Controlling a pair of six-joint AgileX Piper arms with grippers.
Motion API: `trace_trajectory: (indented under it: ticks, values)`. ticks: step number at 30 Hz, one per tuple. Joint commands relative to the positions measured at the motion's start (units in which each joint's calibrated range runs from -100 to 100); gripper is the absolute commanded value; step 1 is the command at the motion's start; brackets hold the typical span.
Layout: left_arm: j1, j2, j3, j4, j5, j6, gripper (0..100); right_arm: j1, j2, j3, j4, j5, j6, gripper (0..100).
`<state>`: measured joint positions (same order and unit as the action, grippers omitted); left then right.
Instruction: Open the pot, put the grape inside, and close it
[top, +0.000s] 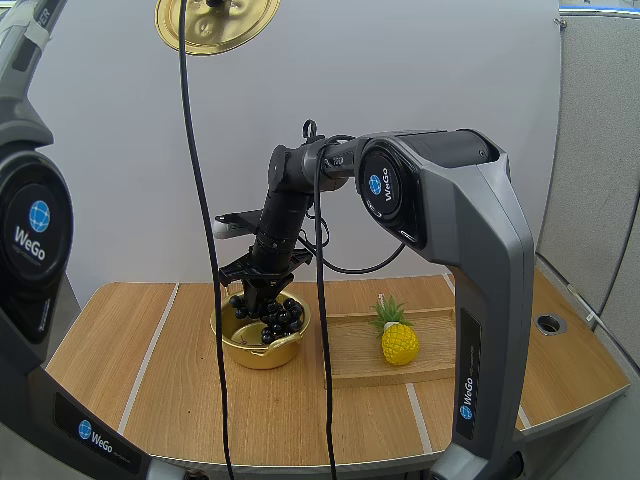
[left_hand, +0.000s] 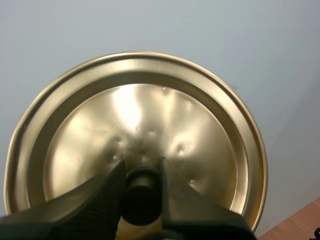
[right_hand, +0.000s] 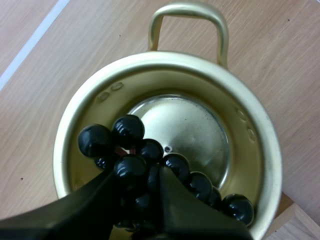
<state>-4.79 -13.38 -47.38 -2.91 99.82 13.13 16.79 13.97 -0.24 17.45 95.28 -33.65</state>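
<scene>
A: Your right gripper (right_hand: 142, 175) is clenched on the bunch of dark round grapes (right_hand: 129, 131), low in the shiny gold metal pot (right_hand: 165, 62).
B: So lower gently before you let go.
A: Your left gripper (left_hand: 142, 170) grips the round gold lid (left_hand: 140, 112) by its black knob (left_hand: 142, 196), high up.
B: Hold it level.

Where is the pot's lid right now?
The lid is high in the air at the high view's top left, well above the pot, with the left gripper pinching its black knob.

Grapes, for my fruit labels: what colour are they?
Glossy black grapes, best seen in the right wrist view.
</scene>
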Motion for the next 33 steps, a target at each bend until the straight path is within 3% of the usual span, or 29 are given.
trace_trajectory:
  ticks: [1,10,31,32,33]
  values:
    - [-0.15,-0.18,-0.60,0.48,-2.16,-0.27,0,-0.09,0.68,0.86,-2.77,2.64,-0.06,0]
    - [-0.15,-0.18,-0.60,0.48,-2.16,-0.27,0,-0.09,5.51,0.86,-2.34,-0.92,0.14,0]
    - [-0.15,-0.18,-0.60,0.48,-2.16,-0.27,0,-0.09,5.70,0.41,-2.76,-4.45,0.14,0]
    - [-0.15,-0.18,-0.60,0.48,-2.16,-0.27,0,-0.09,5.70,0.41,-2.98,-4.45,0.14,4]
    - [-0.15,-0.18,-0.60,0.48,-2.16,-0.27,0,-0.09,5.70,0.41,-3.22,-4.45,0.14,18]
